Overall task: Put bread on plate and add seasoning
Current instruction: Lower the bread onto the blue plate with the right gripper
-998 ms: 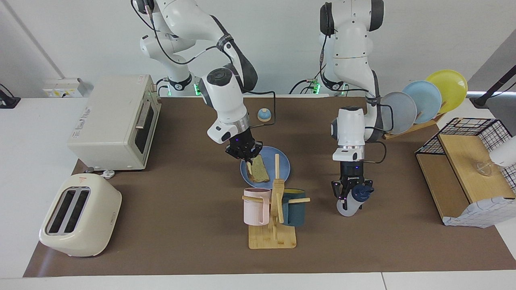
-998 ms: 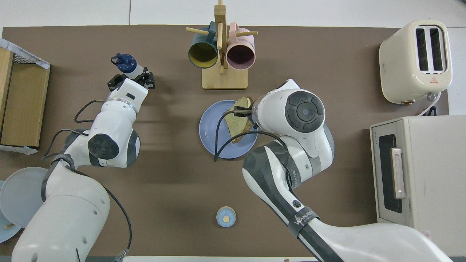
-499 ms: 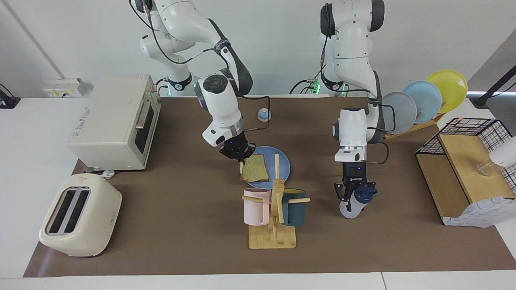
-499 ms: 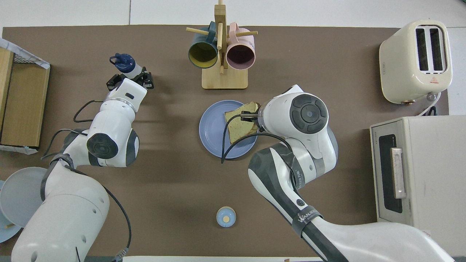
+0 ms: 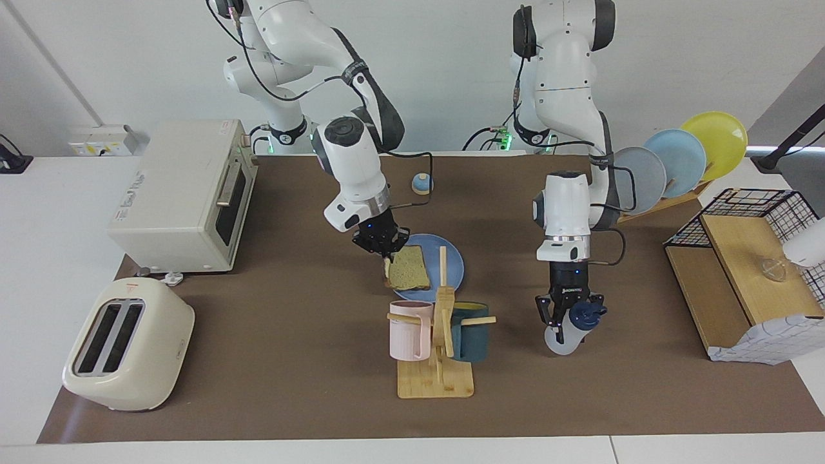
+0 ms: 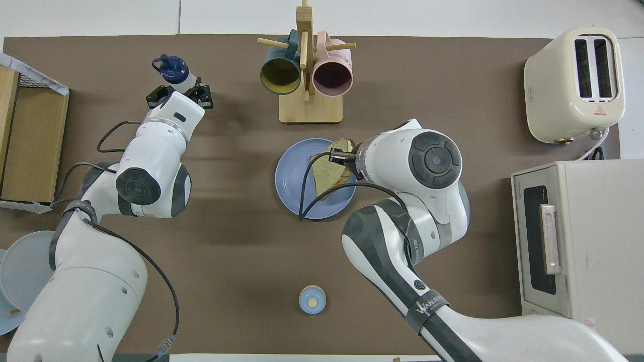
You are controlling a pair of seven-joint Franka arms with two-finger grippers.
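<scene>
You have the plate (image 5: 451,258) mid-surface (image 5: 290,335) with the bread (image 5: 408,276) held above it by your right gripper; the mug rack (image 5: 437,361) sits just farther from the robots, the bell (image 5: 422,184) nearer them, and the toaster (image 5: 126,345) toward the right arm's end

I count two mugs (image 5: 412,330) on one wooden tree (image 5: 442,322), three racked plates (image 5: 675,162), one blue plate (image 5: 451,264), one toaster (image 5: 127,345), one oven (image 5: 184,193), one bell (image 5: 422,184).
</scene>
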